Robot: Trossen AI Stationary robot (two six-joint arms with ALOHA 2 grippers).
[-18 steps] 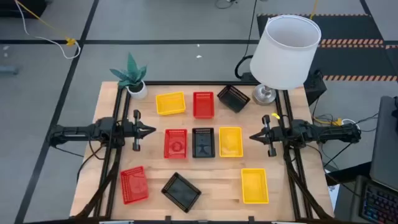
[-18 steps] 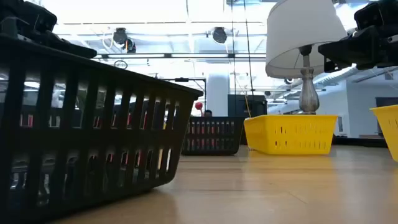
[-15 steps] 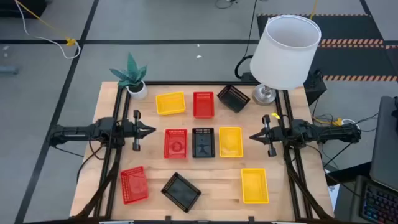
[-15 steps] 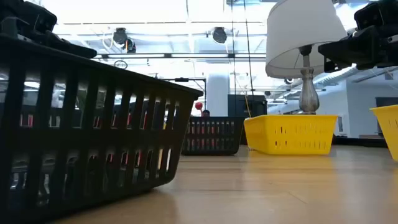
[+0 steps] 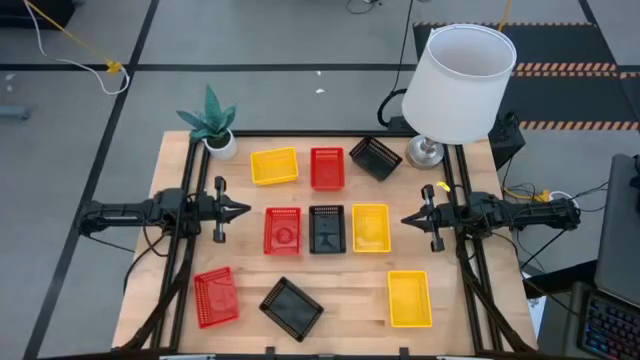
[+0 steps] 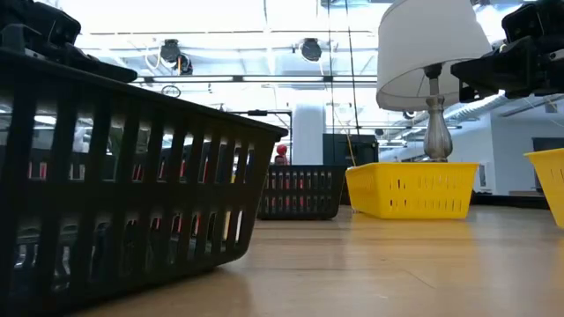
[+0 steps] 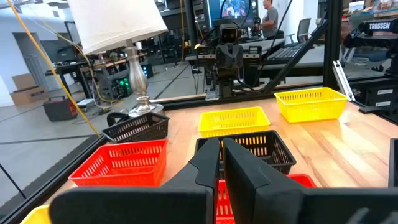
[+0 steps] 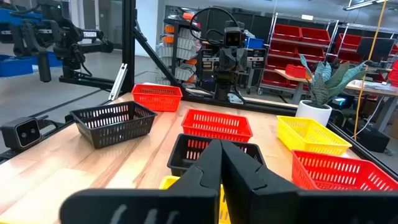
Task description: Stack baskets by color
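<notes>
Table (image 5: 340, 300): nine baskets unstacked in three loose rows. Lamp (image 5: 458, 85) at far right corner, plant (image 5: 210, 122) at far left. Middle row: red basket (image 5: 283, 230), black basket (image 5: 327, 229), yellow basket (image 5: 370, 227), side by side. Left gripper (image 5: 243, 211) and right gripper (image 5: 408, 221) flank that row, fingers together, empty.

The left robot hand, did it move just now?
No. The left gripper still points at the middle red basket, the same gap between them as before.
</notes>
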